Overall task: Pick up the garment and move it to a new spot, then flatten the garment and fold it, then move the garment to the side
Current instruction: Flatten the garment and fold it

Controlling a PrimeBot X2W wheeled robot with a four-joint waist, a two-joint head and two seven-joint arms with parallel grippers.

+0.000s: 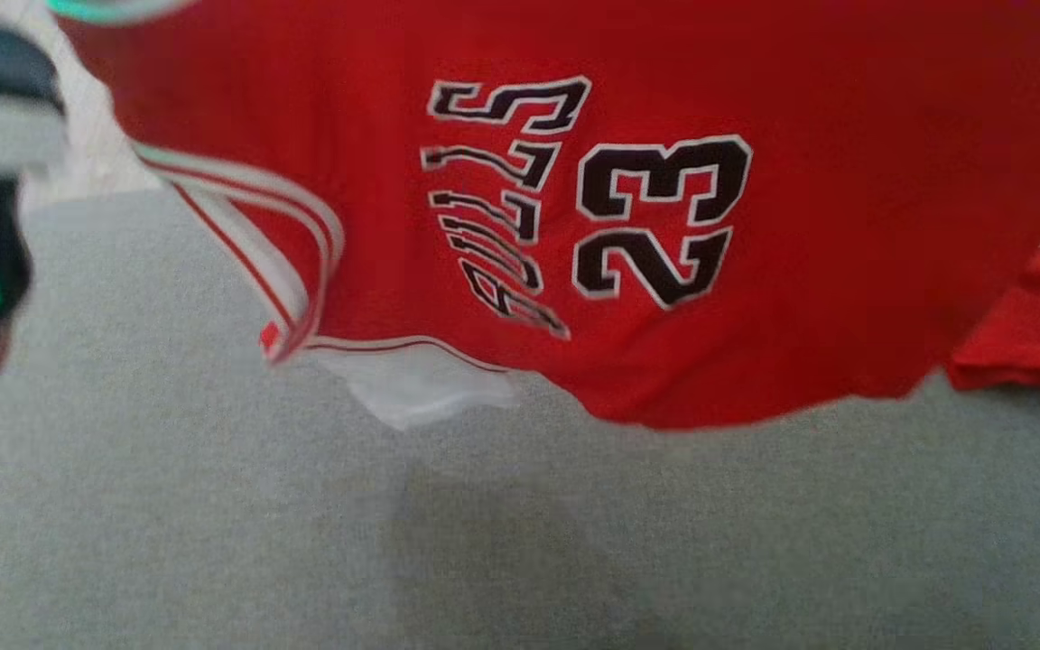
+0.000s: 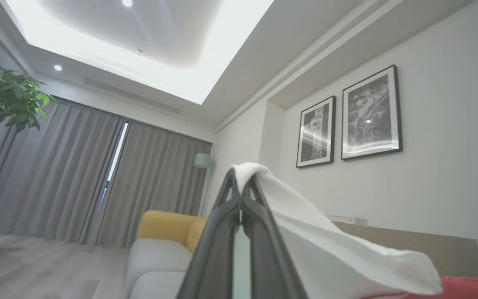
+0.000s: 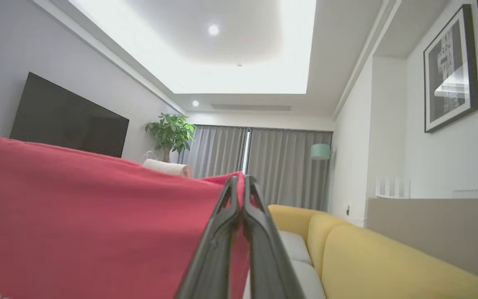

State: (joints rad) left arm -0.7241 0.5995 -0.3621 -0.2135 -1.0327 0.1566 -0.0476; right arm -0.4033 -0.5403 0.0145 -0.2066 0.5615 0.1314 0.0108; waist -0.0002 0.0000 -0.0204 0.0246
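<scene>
Head view: red jersey aloft, both tools pinching it

Held spread, the garment hangs over the grey surface, its lowest edge seemingly clear of it. A red fold at the right rests on that surface. The left tool is clamped on a white edge of the fabric, the right tool on a red edge. To set it down well, I judge both should keep the cloth taut and lower evenly so it lands flat. Sideways print reads "23", beside what looks like "BULLS".
</scene>
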